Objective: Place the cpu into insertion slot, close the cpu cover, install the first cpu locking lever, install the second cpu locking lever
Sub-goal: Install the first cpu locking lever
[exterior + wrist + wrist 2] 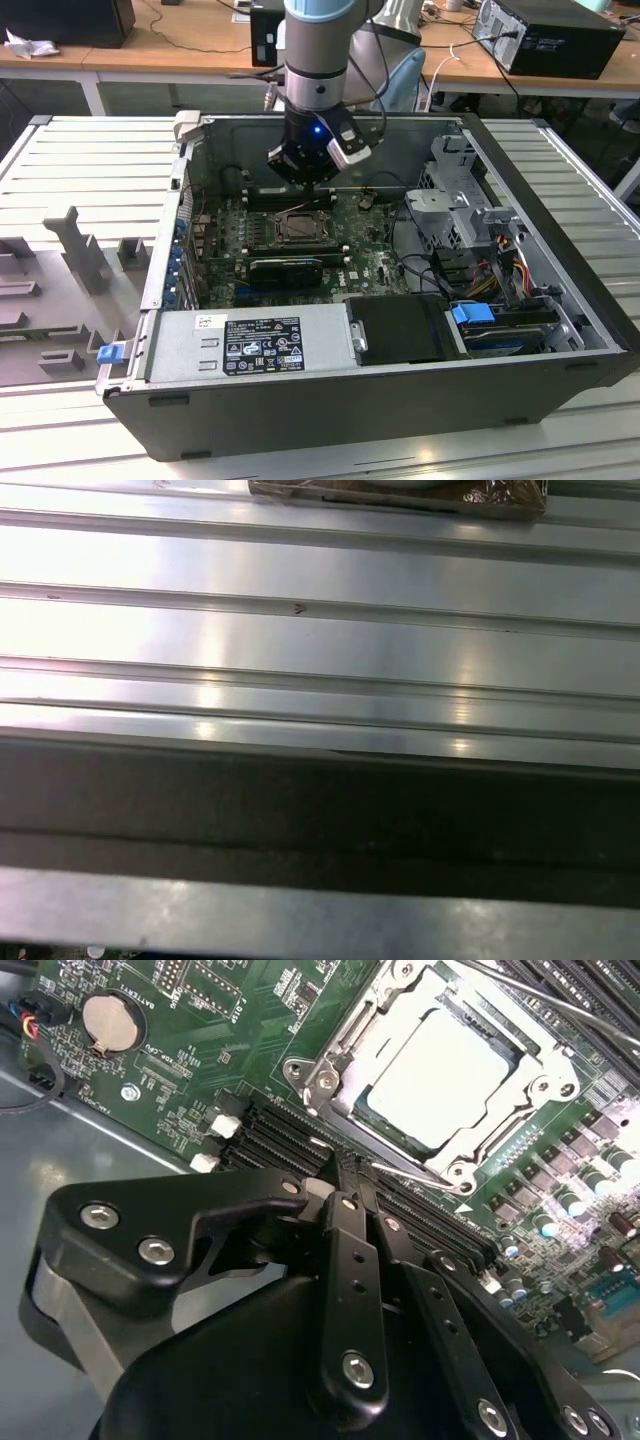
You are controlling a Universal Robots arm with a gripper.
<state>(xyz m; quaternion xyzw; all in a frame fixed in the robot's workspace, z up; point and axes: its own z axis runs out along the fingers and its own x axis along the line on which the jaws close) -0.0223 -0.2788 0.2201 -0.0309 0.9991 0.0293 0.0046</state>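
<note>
Ribbed metal bench (90, 160) carrying open PC case (560, 300). Hand (345, 1175) poised over RAM slots just beside insertion slot (350, 1045), fingers closed together, gripping nothing. Cpu (440, 1080) seated in slot, cpu cover (345, 1080) down around it.

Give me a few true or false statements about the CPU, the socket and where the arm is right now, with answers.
1. The cpu lies in the insertion slot. True.
2. The end effector is holding the cpu. False: the chip sits in the socket, apart from the end effector.
3. In the exterior view, the end effector is inside the open computer case, above the motherboard. True.
4. The coin battery sits inside the socket. False: it sits on the green board, away from the socket.
</note>
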